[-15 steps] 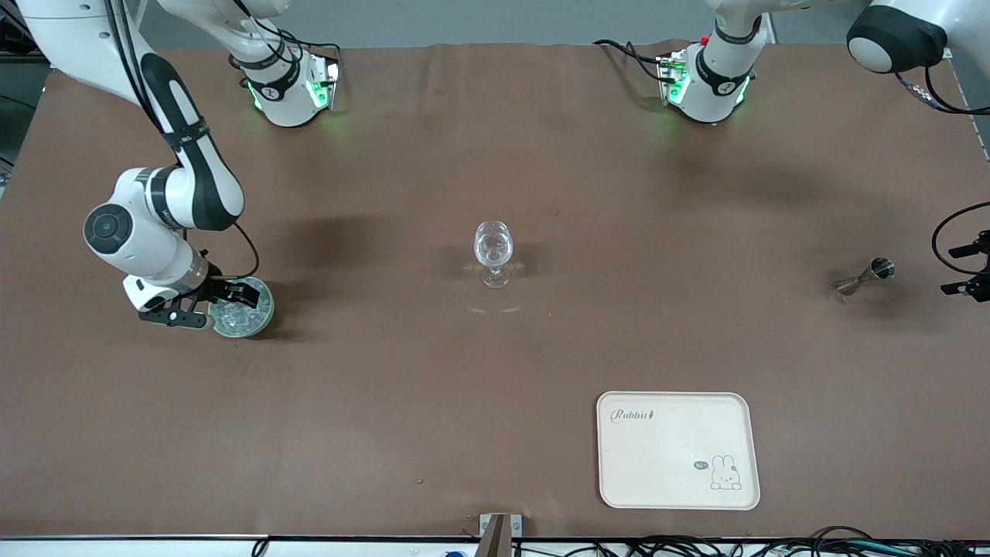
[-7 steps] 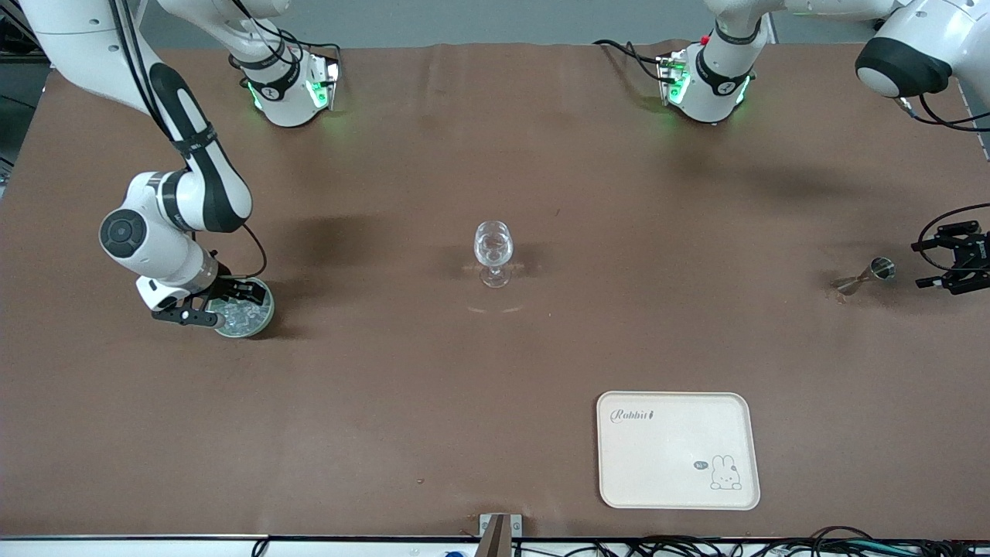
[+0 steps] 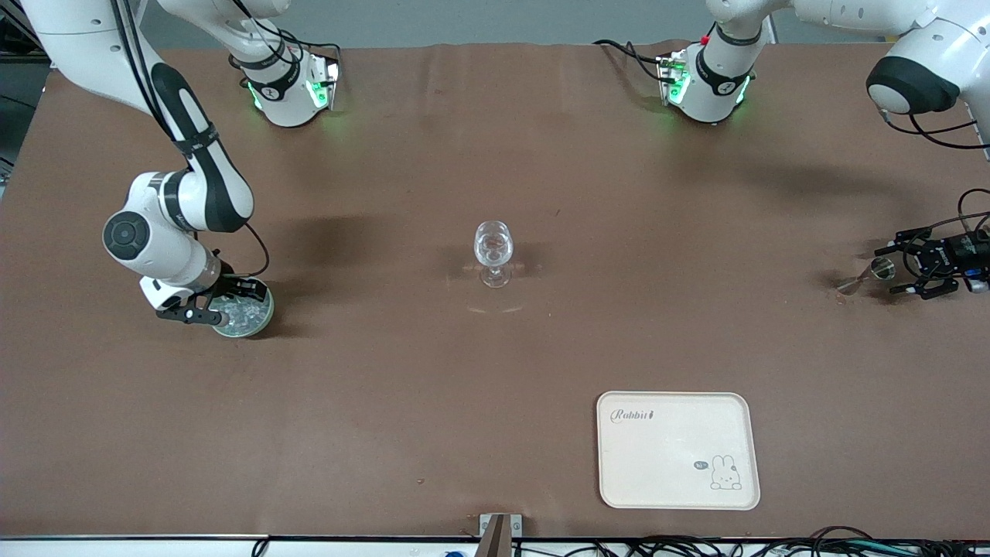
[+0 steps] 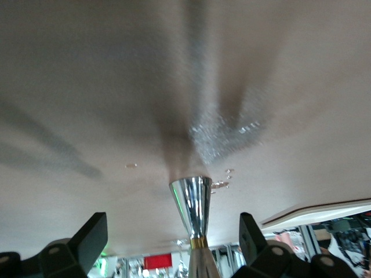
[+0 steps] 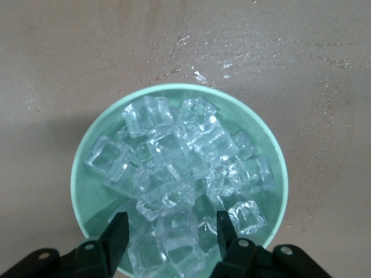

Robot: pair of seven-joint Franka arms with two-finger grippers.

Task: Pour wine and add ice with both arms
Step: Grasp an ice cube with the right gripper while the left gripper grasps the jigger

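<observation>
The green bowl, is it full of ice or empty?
Full. The green bowl holds a heap of clear ice cubes, with the right gripper open over it.

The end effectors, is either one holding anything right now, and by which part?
Nothing is held. The right end effector is open over the ice in the green bowl. The left end effector is open around the upright metal jigger, not clamping it.

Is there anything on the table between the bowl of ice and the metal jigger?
Yes: in the front view, the stemmed glass stands upright between the green bowl of ice and the jigger. Otherwise that stretch of table is bare.
</observation>
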